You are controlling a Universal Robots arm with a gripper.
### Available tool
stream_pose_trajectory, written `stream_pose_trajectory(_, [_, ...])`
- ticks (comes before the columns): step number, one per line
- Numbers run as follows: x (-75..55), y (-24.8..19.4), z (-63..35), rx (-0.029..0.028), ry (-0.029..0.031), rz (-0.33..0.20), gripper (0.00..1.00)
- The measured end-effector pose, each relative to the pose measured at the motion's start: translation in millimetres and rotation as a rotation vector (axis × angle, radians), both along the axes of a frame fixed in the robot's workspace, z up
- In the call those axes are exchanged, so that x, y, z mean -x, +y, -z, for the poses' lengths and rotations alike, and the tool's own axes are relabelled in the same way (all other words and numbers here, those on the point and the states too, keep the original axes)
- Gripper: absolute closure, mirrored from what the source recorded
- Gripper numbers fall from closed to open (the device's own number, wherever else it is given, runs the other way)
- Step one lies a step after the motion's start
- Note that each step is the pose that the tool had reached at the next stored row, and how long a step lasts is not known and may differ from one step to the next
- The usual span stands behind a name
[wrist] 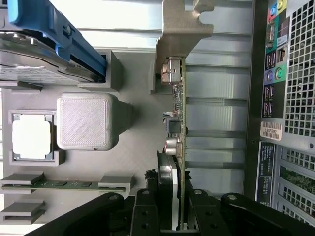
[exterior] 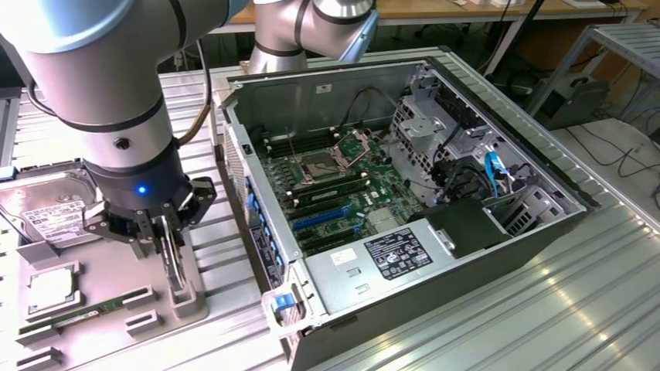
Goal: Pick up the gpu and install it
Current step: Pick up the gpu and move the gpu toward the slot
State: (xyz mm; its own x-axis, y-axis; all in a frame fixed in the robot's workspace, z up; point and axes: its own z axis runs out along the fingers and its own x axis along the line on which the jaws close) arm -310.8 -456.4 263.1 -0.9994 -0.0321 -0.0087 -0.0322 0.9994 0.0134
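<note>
Wrist view, thin gpu (wrist: 181, 105) edge-on, silver bracket (wrist: 181, 27), clamped by tool (wrist: 176, 196)

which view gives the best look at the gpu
The wrist view: the gpu runs edge-on through the frame, its silver bracket and small components plain, the fingers closed on one end. The exterior view shows it as a thin upright sliver in the grey holder, under the gripper.

The near end of the gpu (wrist: 180, 113) is hidden inside the gripper (wrist: 175, 209). Ahead of the gripper, its bracket (wrist: 179, 24) and the hard drive (wrist: 29, 59) run off the frame.
</note>
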Motion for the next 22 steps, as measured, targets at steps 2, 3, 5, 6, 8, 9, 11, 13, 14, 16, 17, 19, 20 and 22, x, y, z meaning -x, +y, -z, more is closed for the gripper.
stream_pose_trajectory(2, [0.0, 0.0, 0.0, -0.0001, -0.0001, 0.017, 0.72])
stream_pose_trajectory(3, [0.0, 0.0, 0.0, -0.0001, -0.0001, 0.026, 0.72])
stream_pose_trajectory(5, [0.0, 0.0, -0.1, 0.0, 0.0001, 0.036, 0.72])
stream_pose_trajectory(6, [0.0, 0.0, -0.1, 0.0, 0.0, 0.036, 0.72])
stream_pose_trajectory(8, [0.0, 0.0, -0.5, 0.0001, 0.0001, 0.036, 0.72])
stream_pose_trajectory(9, [0.1, 0.0, -1.5, 0.0004, 0.0004, 0.036, 0.72])
stream_pose_trajectory(11, [0.0, 0.0, -3.5, 0.0001, -0.0001, 0.036, 0.72])
stream_pose_trajectory(13, [0.0, 0.0, -5.9, 0.0, -0.0003, 0.036, 0.72])
stream_pose_trajectory(14, [0.0, 0.0, -7.0, 0.0001, -0.0002, 0.036, 0.72])
stream_pose_trajectory(16, [0.0, 0.0, -9.1, 0.0, -0.0003, 0.036, 0.72])
stream_pose_trajectory(17, [0.0, 0.0, -10.2, 0.0, -0.0003, 0.036, 0.72])
stream_pose_trajectory(19, [0.0, 0.0, -13.3, 0.0, -0.0002, 0.036, 0.72])
stream_pose_trajectory(20, [0.0, 0.1, -14.3, 0.0, -0.0002, 0.036, 0.72])
stream_pose_trajectory(22, [0.0, 0.0, -15.3, -0.0001, -0.0004, 0.036, 0.72])
